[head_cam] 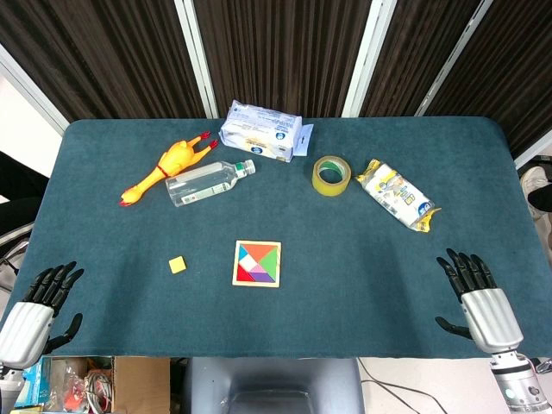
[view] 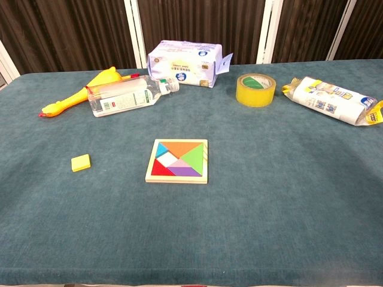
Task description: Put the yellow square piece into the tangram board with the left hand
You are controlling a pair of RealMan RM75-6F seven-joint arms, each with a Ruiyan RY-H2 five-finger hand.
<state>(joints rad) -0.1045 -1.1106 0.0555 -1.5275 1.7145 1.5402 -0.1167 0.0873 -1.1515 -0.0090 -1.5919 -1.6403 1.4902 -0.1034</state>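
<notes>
Ahead-right of the empty, spread left robot hand (head_cam: 36, 304), the yellow square piece (head_cam: 178, 265) looks light, rigid; pinch its edges.

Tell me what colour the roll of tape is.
Translucent yellow; the roll of tape shows best in the chest view.

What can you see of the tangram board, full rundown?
The tangram board is a small square tray with a pale wooden rim, lying flat on the blue-green tablecloth near the table's middle. It holds flat coloured pieces: orange, green, red, purple, blue and pink. One pale gap shows near the centre. Nothing touches it; the yellow square piece lies apart on the side of the left hand.
</notes>
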